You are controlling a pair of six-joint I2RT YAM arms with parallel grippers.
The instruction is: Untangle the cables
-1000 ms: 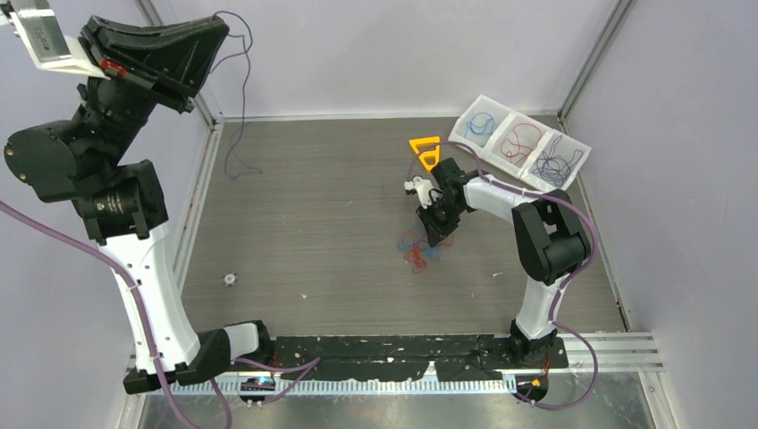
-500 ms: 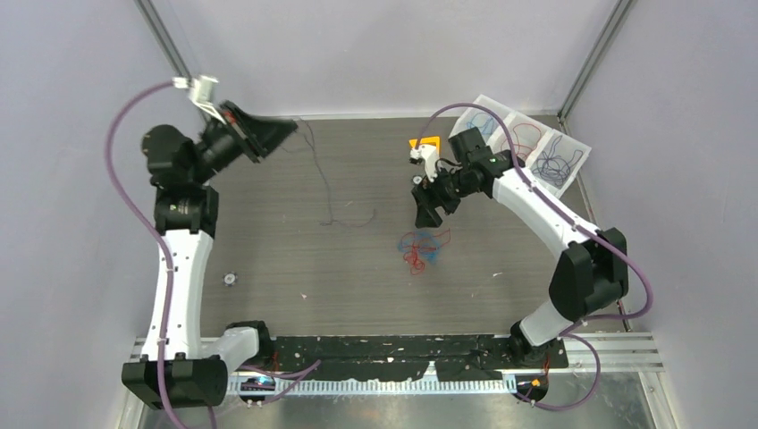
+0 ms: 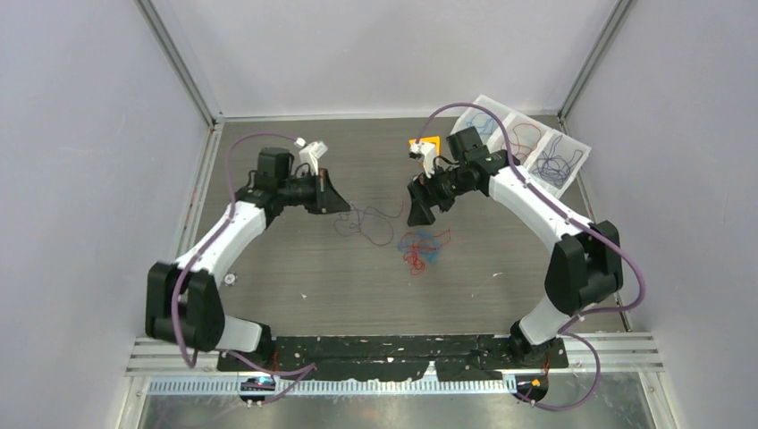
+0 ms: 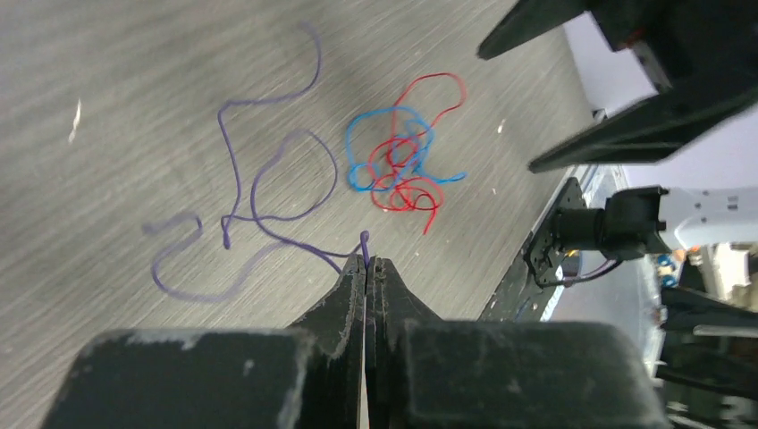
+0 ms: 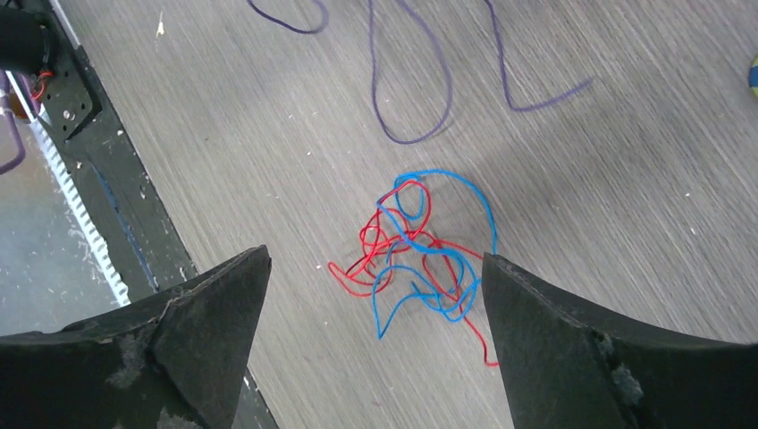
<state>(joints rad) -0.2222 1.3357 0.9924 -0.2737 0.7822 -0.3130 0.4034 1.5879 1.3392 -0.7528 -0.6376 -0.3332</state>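
The red and blue cables (image 3: 422,248) lie tangled in one small clump on the wooden table, also visible in the left wrist view (image 4: 402,161) and the right wrist view (image 5: 416,250). A dark purple cable (image 3: 362,219) lies in loose loops just left of that clump, apart from it (image 4: 268,179). My left gripper (image 4: 366,264) is shut on one end of the purple cable, low over the table (image 3: 335,201). The right gripper (image 5: 375,256) hangs wide open above the clump with nothing between its fingers (image 3: 420,213).
A white three-compartment tray (image 3: 513,113) with blue, red and purple cables sits at the back right. An orange triangle (image 3: 425,143) lies behind the right gripper. A small round part (image 3: 230,279) lies near the left. The black base rail (image 3: 402,344) runs along the near edge.
The left arm swung down from high on the left to the table, laying the purple cable beside the clump. The right gripper rose off the clump and opened wide.
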